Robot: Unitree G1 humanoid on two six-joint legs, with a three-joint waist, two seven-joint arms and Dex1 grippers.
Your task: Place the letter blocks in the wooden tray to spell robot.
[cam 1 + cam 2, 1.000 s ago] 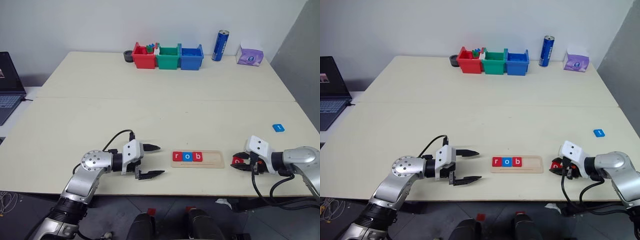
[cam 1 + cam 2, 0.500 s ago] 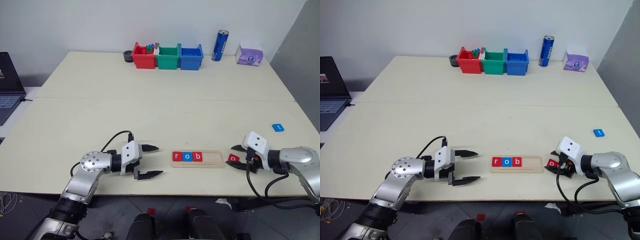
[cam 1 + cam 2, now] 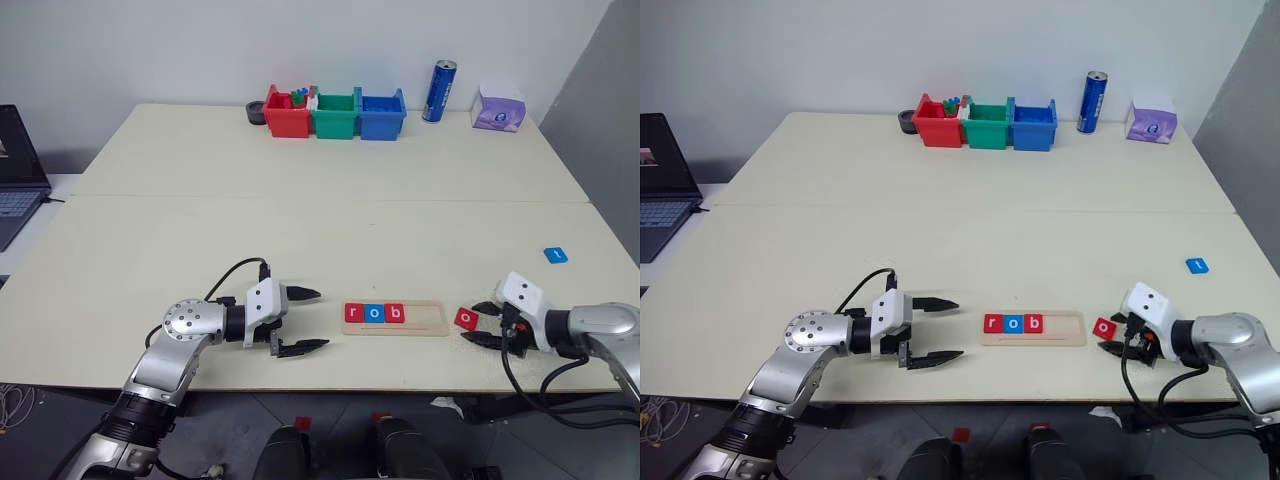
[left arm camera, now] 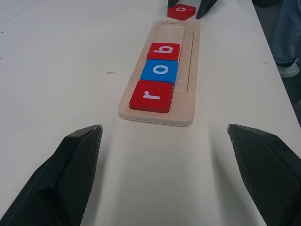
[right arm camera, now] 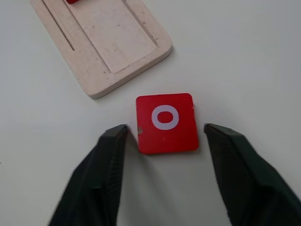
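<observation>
Pale wood forms the wooden tray [image 3: 395, 317], which is laid lengthwise near the front edge of the cream table [image 3: 330, 215]. Three letter blocks are seated at its left end: a red "r" [image 4: 152, 96], a blue "o" [image 4: 160, 70] and a red "b" [image 4: 163, 51], while the right part of the groove is left bare. A second red "o" block [image 5: 166, 122] is laid flat on the table just off the tray's right end, at about 3 o'clock from it. The right gripper [image 5: 164, 136] is set around this block with its fingers parted, one tip close beside the block's edge and the other apart from it; nothing is grasped. A blue "t" block [image 3: 557, 255] is seen well apart, at about 2 o'clock from the tray. The left gripper [image 3: 300, 320] is held at 9 o'clock from the tray, jaws spread wide and empty.
</observation>
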